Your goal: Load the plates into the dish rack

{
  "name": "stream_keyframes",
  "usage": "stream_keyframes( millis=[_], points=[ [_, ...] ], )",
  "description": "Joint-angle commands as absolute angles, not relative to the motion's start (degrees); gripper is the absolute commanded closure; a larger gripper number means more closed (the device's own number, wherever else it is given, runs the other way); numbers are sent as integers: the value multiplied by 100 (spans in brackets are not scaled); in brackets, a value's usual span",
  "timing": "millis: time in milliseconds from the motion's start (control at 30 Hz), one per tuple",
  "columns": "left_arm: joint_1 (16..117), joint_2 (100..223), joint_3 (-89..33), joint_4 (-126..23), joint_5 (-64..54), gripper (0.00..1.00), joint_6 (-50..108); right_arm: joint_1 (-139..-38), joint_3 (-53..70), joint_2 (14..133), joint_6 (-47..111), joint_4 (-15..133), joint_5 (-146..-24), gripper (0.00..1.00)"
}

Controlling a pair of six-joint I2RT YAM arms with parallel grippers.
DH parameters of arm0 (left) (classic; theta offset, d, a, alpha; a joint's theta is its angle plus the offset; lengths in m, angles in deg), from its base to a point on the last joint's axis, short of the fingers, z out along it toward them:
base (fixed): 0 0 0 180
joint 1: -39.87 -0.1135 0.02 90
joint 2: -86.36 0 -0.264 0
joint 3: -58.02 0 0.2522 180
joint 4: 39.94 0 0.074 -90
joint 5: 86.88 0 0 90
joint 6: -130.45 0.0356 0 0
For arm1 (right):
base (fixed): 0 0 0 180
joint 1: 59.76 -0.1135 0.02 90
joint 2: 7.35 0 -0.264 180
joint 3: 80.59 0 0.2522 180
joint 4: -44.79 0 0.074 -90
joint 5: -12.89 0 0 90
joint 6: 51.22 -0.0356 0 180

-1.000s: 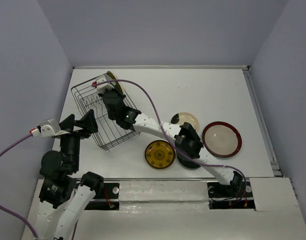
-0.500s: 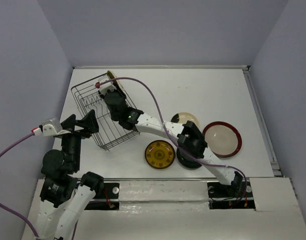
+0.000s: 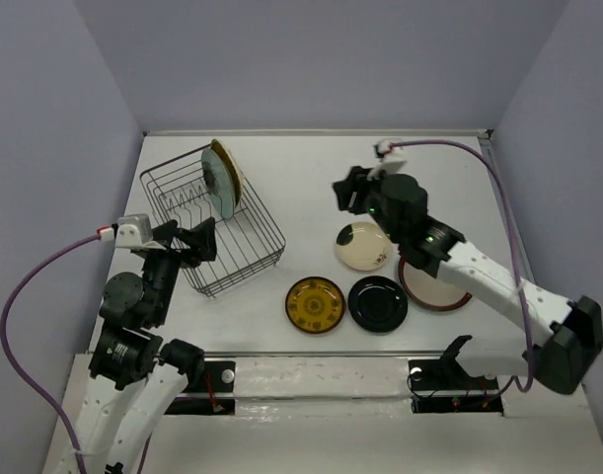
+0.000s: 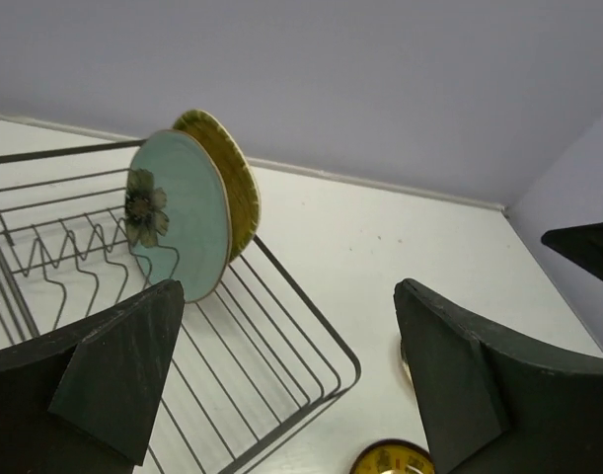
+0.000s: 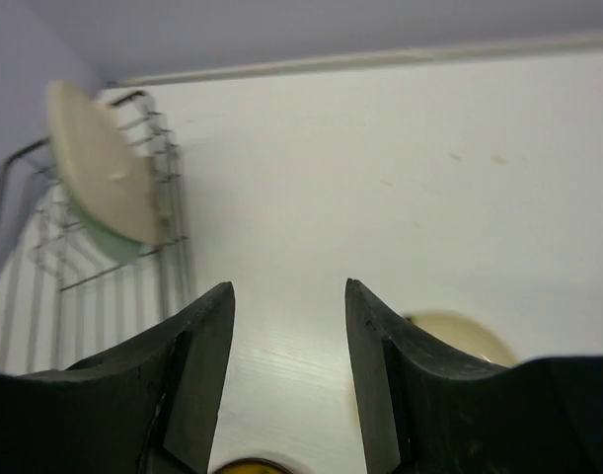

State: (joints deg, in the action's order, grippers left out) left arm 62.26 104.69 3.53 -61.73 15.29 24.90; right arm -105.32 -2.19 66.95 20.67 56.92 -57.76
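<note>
Teal plate now stands in the dish rack beside the yellow ribbed plate. The right tool, jaws parted and empty, has swung back above the cream plate. Four dishes remain on the bench.

Rack (thin dark wire, upright prongs inside) sits skewed at the left of the table. Two plates stand on edge at its far end, close together: teal plate, flower-marked, and ribbed yellow plate behind it. Four lie flat to the right, outside the rack: patterned yellow plate, black plate just beside it, cream plate farther back, and red-rimmed plate, partly hidden.
</note>
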Motion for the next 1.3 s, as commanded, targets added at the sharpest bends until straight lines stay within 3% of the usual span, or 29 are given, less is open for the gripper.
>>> stream_keyframes(
  millis=[0, 100, 167, 267, 500, 767, 1267],
  points=[
    [6202, 10833, 435, -5757, 463, 1, 2498, -8945, -2307, 4987, 303, 6355, -6507, 46],
    [6193, 10878, 444, -5696, 339, 1, 2507, -7818, -3225, 3830, -295, 6934, -6455, 45],
    [6210, 10843, 453, -5678, 339, 1, 2515, -7437, -3430, 3108, -471, 7547, -6262, 37],
    [6315, 10764, 453, -5695, 339, 1, 2559, -6777, -3510, 2974, -621, 8330, -5963, 26],
    [6675, 10517, 418, -5862, 531, 1, 2665, -5555, -3537, 3317, -1272, 9422, -5541, 15],
    [7142, 10210, 383, -5977, 769, 1, 2735, -4904, -3536, 3659, -1895, 10161, -5628, 14],
    [7335, 9920, 330, -6082, 1209, 1, 2770, -4675, -4204, 4679, -2590, 9451, -6885, 19]
  ],
)
